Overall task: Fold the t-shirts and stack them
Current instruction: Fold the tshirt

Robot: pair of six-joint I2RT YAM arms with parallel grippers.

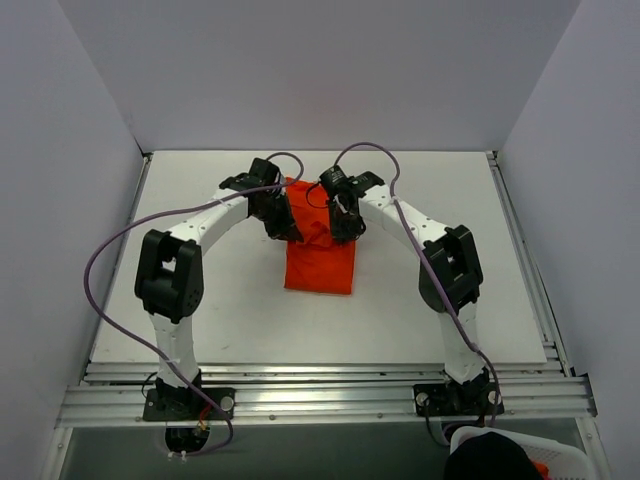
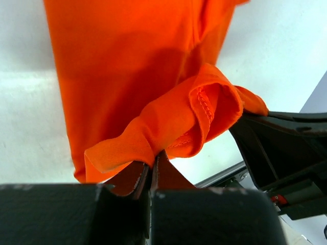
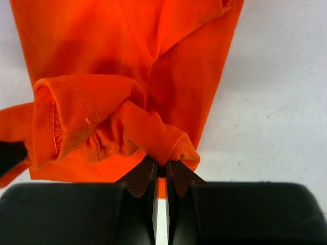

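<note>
On white counter (image 1: 200, 320), bright orange-red wrinkly cloth t-shirt (image 1: 320, 268) lies as narrow strip, far end raised between arms. Both pressed together: left tool (image 2: 153, 162) pinching bunched hem, right tool (image 3: 162, 164) pinching opposite corner. Carry both in step, edge taut, lay square onto near edge. White plastic basket (image 1: 555, 455) beyond aluminium rail (image 1: 320, 395), near-right; no obstruction apparent.
</note>
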